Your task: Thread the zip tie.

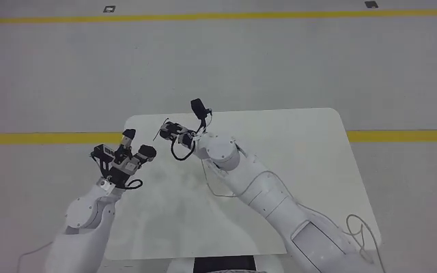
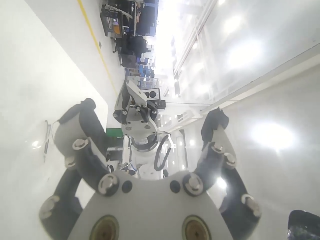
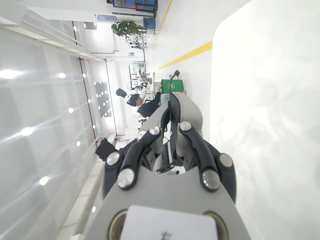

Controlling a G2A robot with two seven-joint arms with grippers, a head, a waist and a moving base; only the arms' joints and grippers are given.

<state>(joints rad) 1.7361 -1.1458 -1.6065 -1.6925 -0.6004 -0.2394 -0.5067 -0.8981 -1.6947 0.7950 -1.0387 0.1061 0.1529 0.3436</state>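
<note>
Slippage is what worries me most. My right hand [image 3: 172,101] is pinched fully together on the zip tie [image 3: 171,86], a thin dark strip that runs between the two fingers and pokes out past their tips, its end free in the air over the far left part of the desk [image 1: 307,157]. My left hand [image 2: 150,111] is spread wide with nothing in it, near the desk's left edge, facing the right hand but apart from it. The strip is narrow and smooth, so I expect any sideways nudge from the left hand could twist it in the grip or drag it out altogether. The free length will likely flex away when touched, and then I would close on air. The small knob at the tip is probably the head, though it is too small for me to be sure. If I have the ends confused, the threading will go the wrong way through the slot. Bringing the hands together also risks fingers knocking fingers, since there is little strip to share. A tie dropped flat on the desk would be hard to pick up again.
</note>
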